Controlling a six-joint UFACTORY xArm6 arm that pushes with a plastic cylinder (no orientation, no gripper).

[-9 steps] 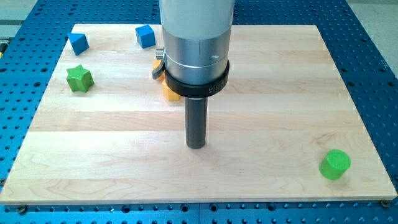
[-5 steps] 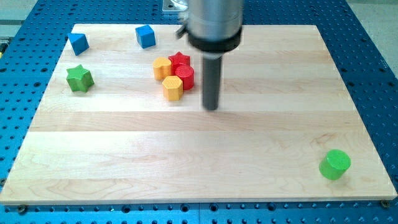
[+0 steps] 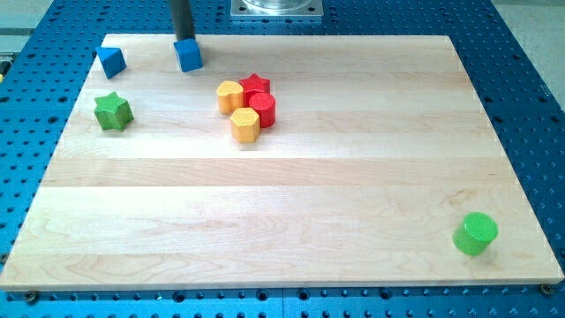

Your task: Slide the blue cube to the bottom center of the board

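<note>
The blue cube (image 3: 188, 55) sits near the board's top edge, left of centre. My tip (image 3: 182, 38) stands right behind it, at its top side, touching or nearly touching it. A second blue block (image 3: 111, 61), an angled shape, lies at the top left corner. The wooden board (image 3: 291, 221) fills most of the view.
A green star (image 3: 113, 111) lies at the left. A cluster sits in the upper middle: yellow heart (image 3: 229, 95), red star (image 3: 254, 86), red cylinder (image 3: 262, 109), yellow hexagon (image 3: 245, 125). A green cylinder (image 3: 476, 233) stands at the bottom right.
My tip has moved from the board's middle up and to the left, to behind the blue cube. The blue cube has shifted to the left and slightly down.
</note>
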